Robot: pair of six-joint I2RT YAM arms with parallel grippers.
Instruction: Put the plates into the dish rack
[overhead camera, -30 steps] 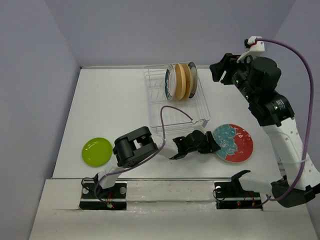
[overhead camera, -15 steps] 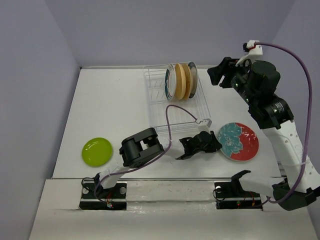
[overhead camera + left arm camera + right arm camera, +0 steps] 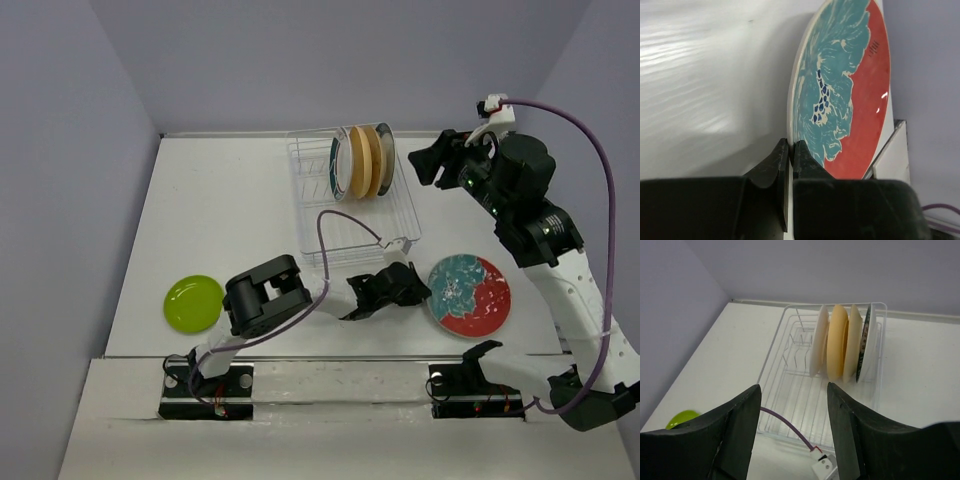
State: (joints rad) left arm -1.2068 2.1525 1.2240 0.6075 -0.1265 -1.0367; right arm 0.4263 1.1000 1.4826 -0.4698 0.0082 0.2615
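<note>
**Left wrist view.** The teal-and-red floral plate (image 3: 845,85) is cut off by the upper edge. Its lower part is hidden behind the black body of the left gripper (image 3: 790,148), and the jaws, shut on the rim, cover that stretch of it.

**Right wrist view.** The lime green plate (image 3: 682,418) shows only as a sliver beside a finger of the right gripper (image 3: 794,386). The fingers also mask part of the near edge of the dish rack (image 3: 772,357). The four racked plates (image 3: 836,340) stand edge-on, so their faces are unreadable. The pattern of the dark-rimmed plate (image 3: 866,340) is too small to tell. The white connector (image 3: 821,465) is cut by the lower edge.
</note>
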